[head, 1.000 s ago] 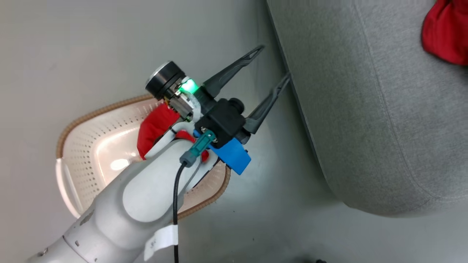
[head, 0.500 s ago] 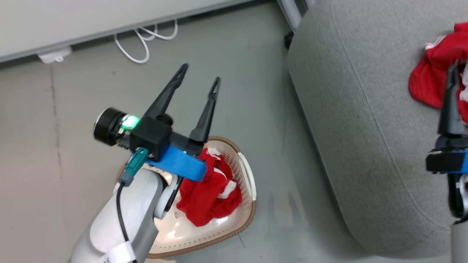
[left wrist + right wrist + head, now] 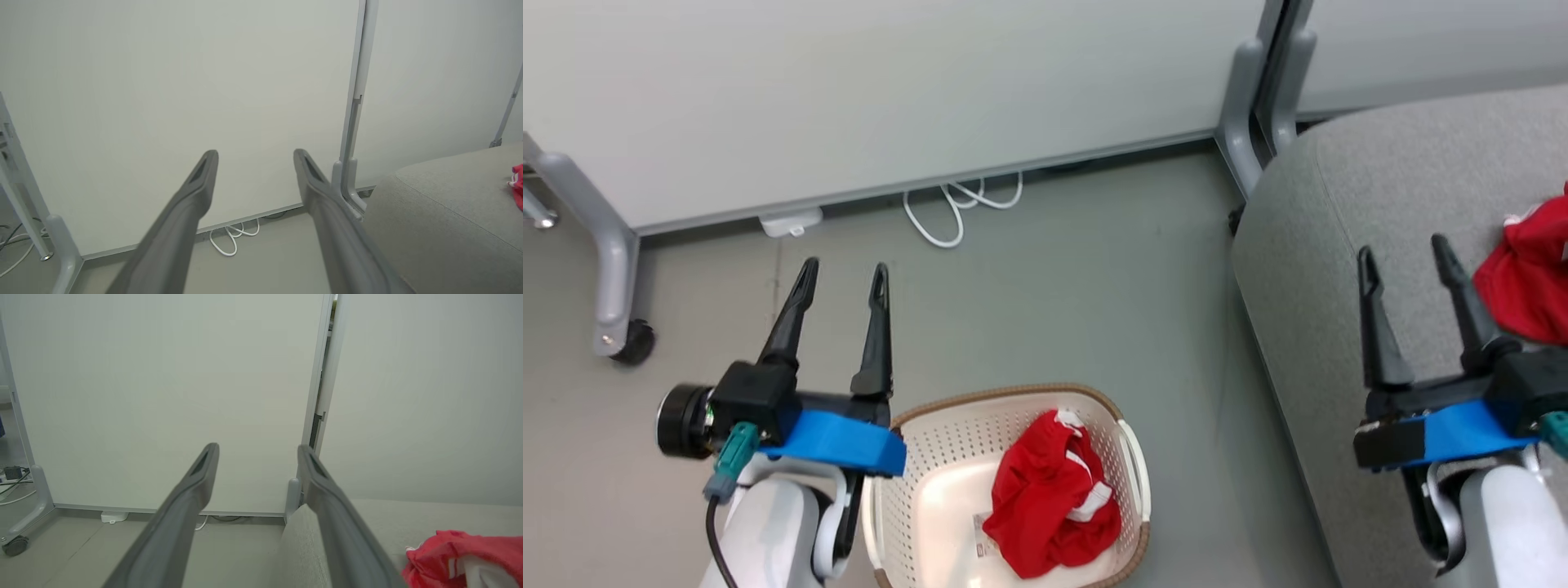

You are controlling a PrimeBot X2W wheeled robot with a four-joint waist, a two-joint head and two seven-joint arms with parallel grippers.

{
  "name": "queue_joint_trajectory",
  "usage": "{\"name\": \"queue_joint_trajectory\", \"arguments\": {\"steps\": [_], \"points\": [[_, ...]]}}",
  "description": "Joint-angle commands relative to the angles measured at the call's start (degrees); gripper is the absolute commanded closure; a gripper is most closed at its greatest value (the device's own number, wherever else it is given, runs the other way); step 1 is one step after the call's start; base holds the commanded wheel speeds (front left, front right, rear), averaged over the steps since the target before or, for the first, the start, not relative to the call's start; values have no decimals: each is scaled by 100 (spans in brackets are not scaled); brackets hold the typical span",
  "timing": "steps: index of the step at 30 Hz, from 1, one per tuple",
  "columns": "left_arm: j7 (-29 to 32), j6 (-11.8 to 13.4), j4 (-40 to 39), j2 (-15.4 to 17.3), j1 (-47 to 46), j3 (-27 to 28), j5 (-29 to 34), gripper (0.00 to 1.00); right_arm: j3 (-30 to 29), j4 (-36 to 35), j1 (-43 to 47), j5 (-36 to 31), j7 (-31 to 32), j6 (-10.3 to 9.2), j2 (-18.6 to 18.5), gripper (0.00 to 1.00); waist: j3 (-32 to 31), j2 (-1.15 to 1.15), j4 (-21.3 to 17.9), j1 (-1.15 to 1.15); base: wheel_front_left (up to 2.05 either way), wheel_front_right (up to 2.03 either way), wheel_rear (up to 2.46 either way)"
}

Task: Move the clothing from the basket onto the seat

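Since one red garment [image 3: 1531,278] already lies on the grey seat [image 3: 1339,245], which fills the 3 o'clock side of the head view, the job looks about half done. The basket [image 3: 1013,392] stands on the floor at 6 o'clock, its lower end cut off by the picture's edge. The second red garment [image 3: 1045,506] is bunched inside it, against the 3 o'clock wall. Its long axis runs roughly from 12 to 6 o'clock, white-trimmed end toward 12.

The left tool [image 3: 844,268] hangs released and empty at the basket's 9 o'clock, fingers pointing to 12. The right tool [image 3: 1401,247] is likewise spread and empty over the seat's edge, the placed garment just at its 3 o'clock.

The pick probably falls to the nearer left tool. It should drop onto the thick middle fold, across the long axis, keep off the perforated wall, and lift clear of the rim before swinging toward 3 o'clock.
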Motion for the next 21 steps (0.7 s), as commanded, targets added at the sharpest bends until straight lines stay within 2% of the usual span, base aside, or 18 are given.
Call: {"name": "queue_joint_trajectory", "arguments": {"steps": [1,11,21], "points": [[-26,-41,16,-37,169,108,66,0,40,37,168,23,-22,1,33,0,-249,0,166,1,0,0,0],[-27,-276,-23,-293,918,743,407,0,170,285,860,176,-22,1,205,0,-680,0,329,1,0,0,0],[-27,-420,-17,-410,1241,989,597,0,172,360,1221,236,-22,1,302,0,-807,0,354,1,0,0,0]]}}
